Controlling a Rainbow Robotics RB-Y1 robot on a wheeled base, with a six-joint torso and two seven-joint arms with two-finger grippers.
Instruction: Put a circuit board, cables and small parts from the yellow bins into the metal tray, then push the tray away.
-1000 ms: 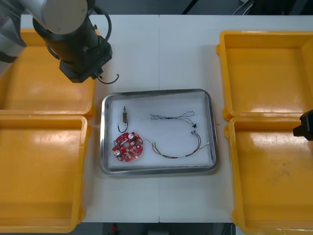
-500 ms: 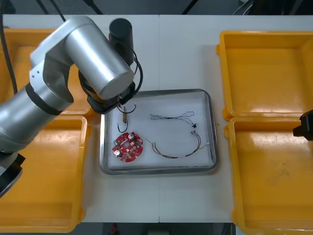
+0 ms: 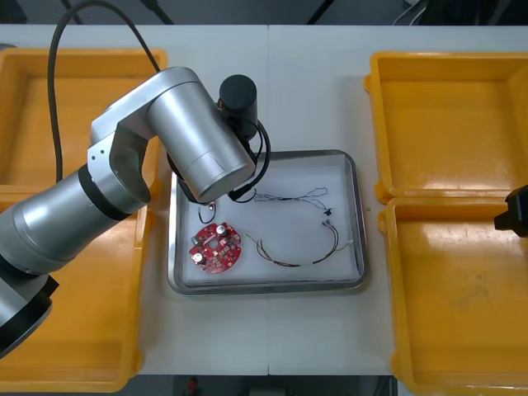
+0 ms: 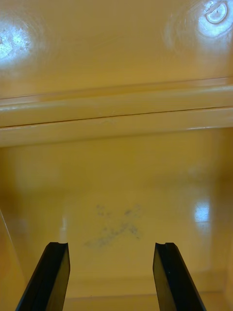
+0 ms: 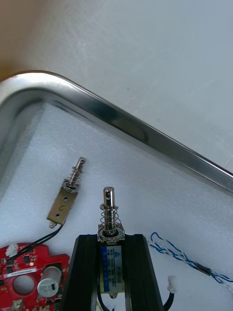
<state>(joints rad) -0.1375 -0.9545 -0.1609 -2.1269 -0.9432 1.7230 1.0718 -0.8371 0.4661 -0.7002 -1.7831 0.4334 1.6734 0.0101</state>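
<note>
Between the fingers of the left claw point(image 5: 110, 243) sits a small metal part point(image 5: 109, 214). It is clamped by its body, with its spring and pin projecting forward past the fingertips. The claw hangs over the far left corner of the metal tray point(image 5: 121, 121), low above the white liner; contact with the liner cannot be confirmed.

Just ahead of the fingertips and off to one side lies a second small metal part point(image 5: 65, 201), apart from the held one. Beside one finger lies the red circuit board point(image 5: 22, 272). Beside the other finger runs the blue and white cable point(image 5: 187, 257). Farther from the claw, toward the tray's right side, lies a red and yellow cable point(image 3: 293, 263).

The right claw point(image 4: 111, 272) hangs over the near right yellow bin point(image 4: 116, 170), fingers spread, nothing between them.

Status, by judgement: the board, two cables and one part are loaded. Remaining steps are to release the held part into the tray, withdraw, then push the tray away.
</note>
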